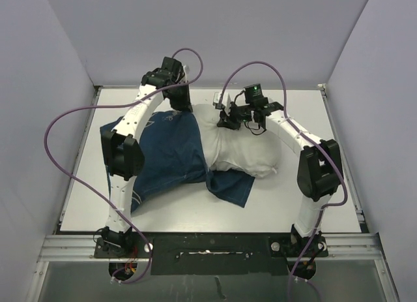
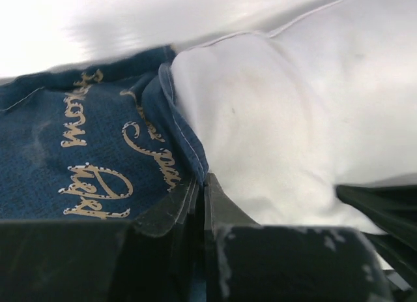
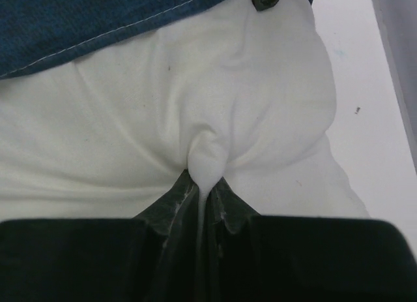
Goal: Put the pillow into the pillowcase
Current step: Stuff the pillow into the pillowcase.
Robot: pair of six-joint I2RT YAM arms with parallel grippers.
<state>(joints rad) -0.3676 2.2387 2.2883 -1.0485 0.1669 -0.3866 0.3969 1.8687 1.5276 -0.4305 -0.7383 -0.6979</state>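
The navy pillowcase [image 1: 166, 152] lies left of centre on the table, and the white pillow [image 1: 247, 152] sticks out of its right side. My left gripper [image 1: 181, 105] is at the pillowcase's far edge. In the left wrist view the left gripper [image 2: 203, 179] is shut on the blue hem of the pillowcase [image 2: 98, 145], right against the pillow [image 2: 280, 119]. My right gripper [image 1: 228, 122] sits on the pillow's far side. In the right wrist view the right gripper [image 3: 207, 184] is shut on a pinched pucker of the pillow [image 3: 195, 87], with the pillowcase [image 3: 78, 21] edge beyond it.
A loose flap of the pillowcase [image 1: 231, 186] spreads toward the front from under the pillow. The white table [image 1: 293, 204] is boxed in by grey walls on three sides. Purple cables [image 1: 65, 119] loop above both arms. A black rail [image 1: 215, 250] runs along the near edge.
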